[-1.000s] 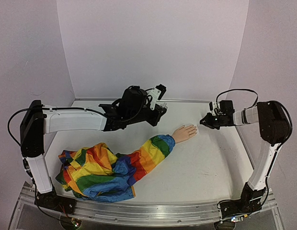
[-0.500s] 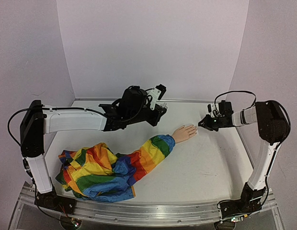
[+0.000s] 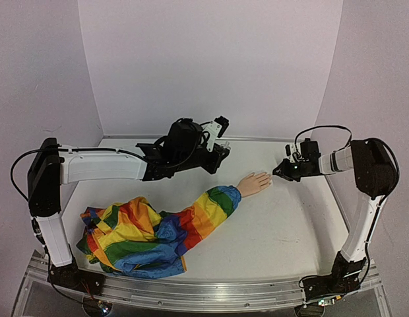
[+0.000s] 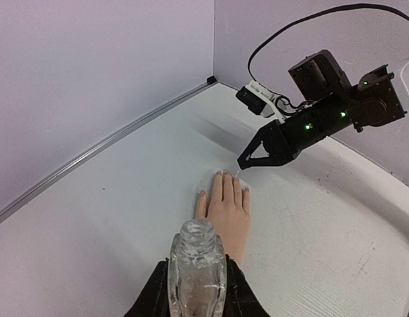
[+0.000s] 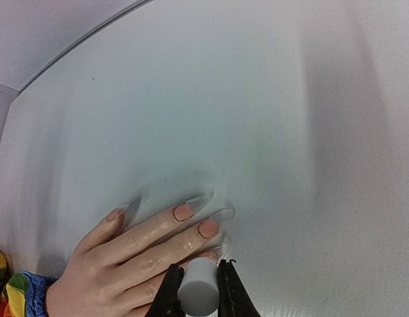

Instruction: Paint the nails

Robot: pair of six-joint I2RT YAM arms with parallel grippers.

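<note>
1. Nails (image 5: 208, 229) tip the fingers of the pale hand (image 3: 255, 182), which lies palm down on the worktop (image 3: 283, 224), right of its middle, with the fingers toward the right edge; two nails look pink.
2. Sleeve (image 3: 191, 221), rainbow-striped, trails from the hand toward the near left corner.
3. Right pincer (image 3: 281, 170) is clamped on a grey cap (image 5: 198, 288) just at the fingertips; contact cannot be told.
4. Left pincer (image 4: 196, 290) grips a clear bottle (image 4: 196, 264), mouth toward the hand, nearer the far edge.
</note>
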